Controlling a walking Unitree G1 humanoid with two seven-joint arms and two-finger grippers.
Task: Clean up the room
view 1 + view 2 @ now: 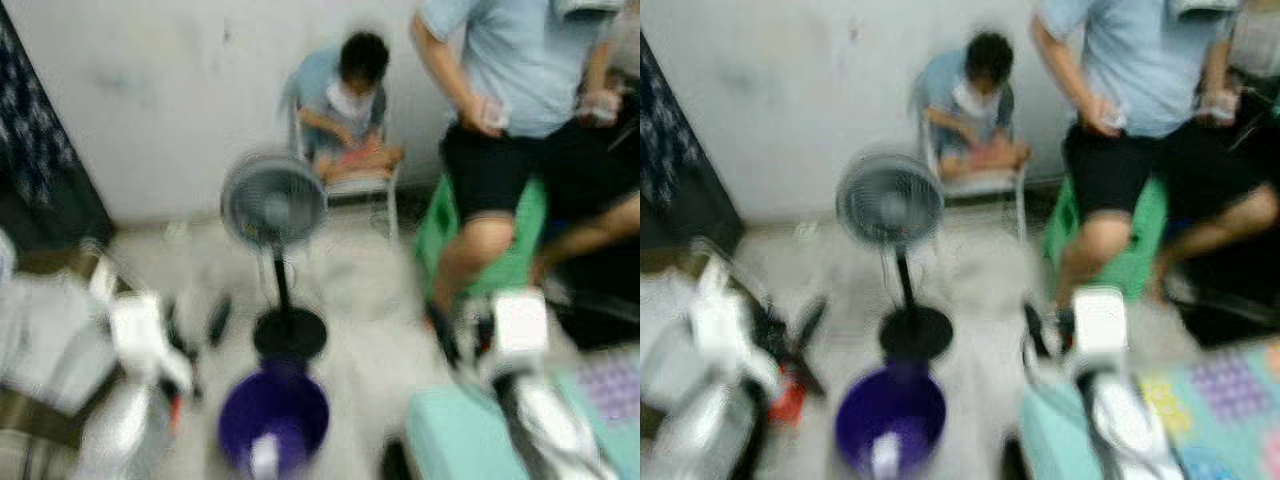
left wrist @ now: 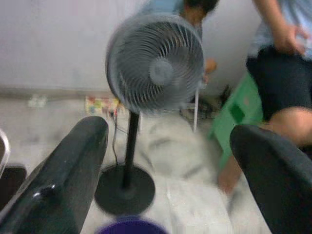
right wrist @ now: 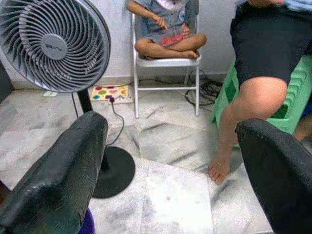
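A purple bucket (image 1: pixel 273 410) stands on the pale marble floor just ahead of me, with a small white thing (image 1: pixel 885 455) inside it. My left gripper (image 1: pixel 197 325) is raised to the left of the bucket, its fingers (image 2: pixel 73 165) wide apart with nothing between them. To the right of the bucket is my right gripper (image 1: pixel 1050 330), also open and empty, its fingers (image 3: pixel 63 165) framing the floor. A colourful flat card (image 3: pixel 109 92) lies on the floor by the wall behind the fan. The head views are blurred.
A grey standing fan (image 1: pixel 273 205) on a black round base (image 3: pixel 114 170) stands right behind the bucket, its cord trailing to the wall. One person sits on a white chair (image 3: pixel 165 61); another sits on a green stool (image 1: pixel 515 250), bare foot (image 3: pixel 219 168) on the floor. A teal mat (image 1: pixel 1200 410) lies right.
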